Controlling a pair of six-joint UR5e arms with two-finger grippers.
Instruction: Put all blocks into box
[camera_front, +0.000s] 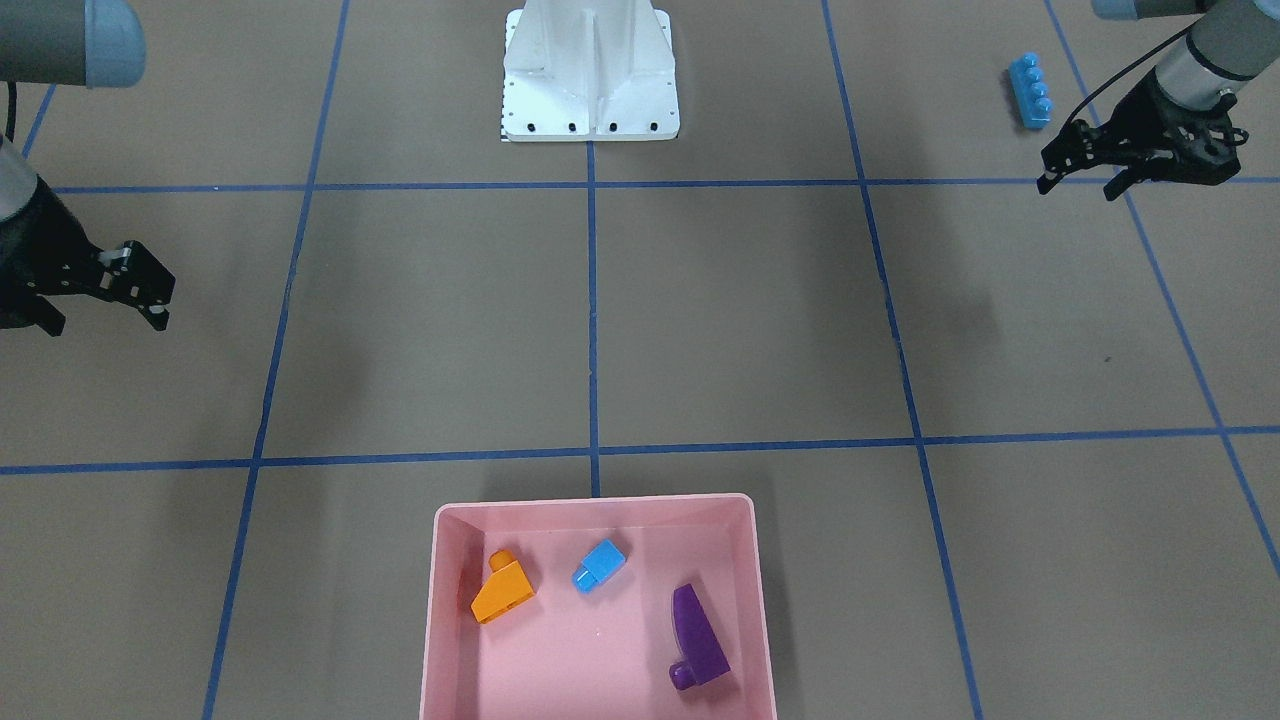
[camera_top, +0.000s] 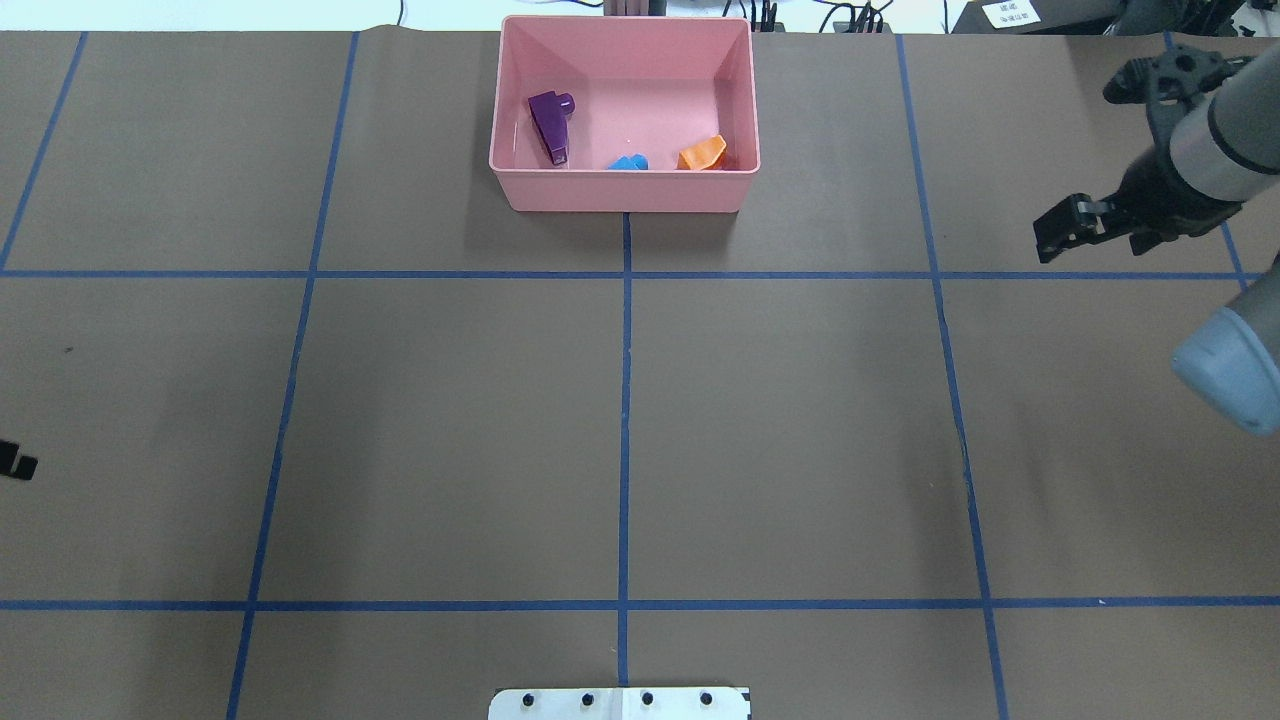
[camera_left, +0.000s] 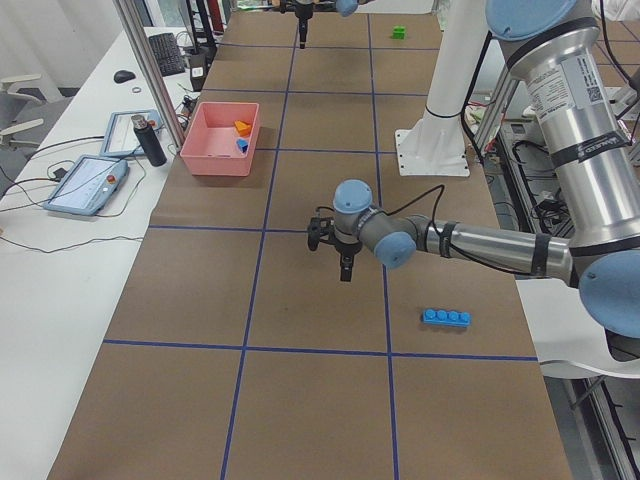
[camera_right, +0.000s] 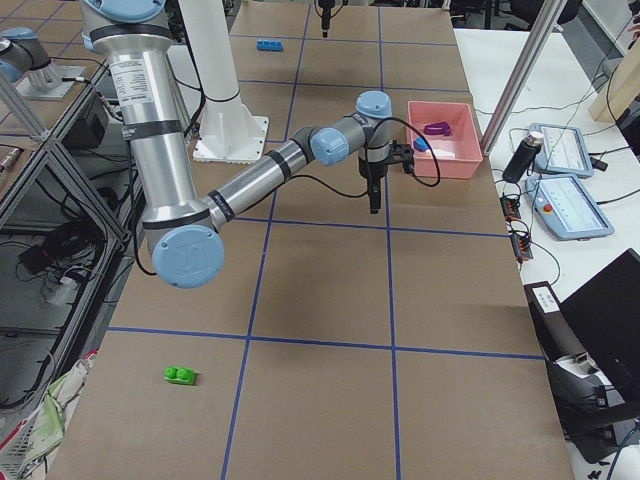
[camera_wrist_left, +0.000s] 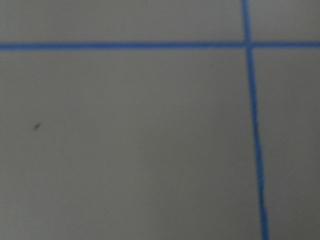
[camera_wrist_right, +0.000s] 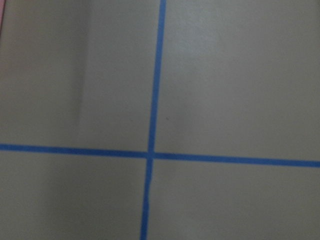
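Box holding orange block, blue block, purple block

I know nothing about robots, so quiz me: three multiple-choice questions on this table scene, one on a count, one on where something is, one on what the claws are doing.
1. How many blocks lie in the pink box?
A) three B) one C) five

2. Where is the long light-blue block?
A) in the box B) on the table, outside the box C) in a claw

3. What do the left gripper and the right gripper hold?
A) a green block each B) one shared block C) nothing

Answers:
1 A: the orange block, the small light-blue block and the purple block lie inside.
2 B: it lies on the brown table, near the left gripper.
3 C: each gripper's fingers stand apart with nothing between them.
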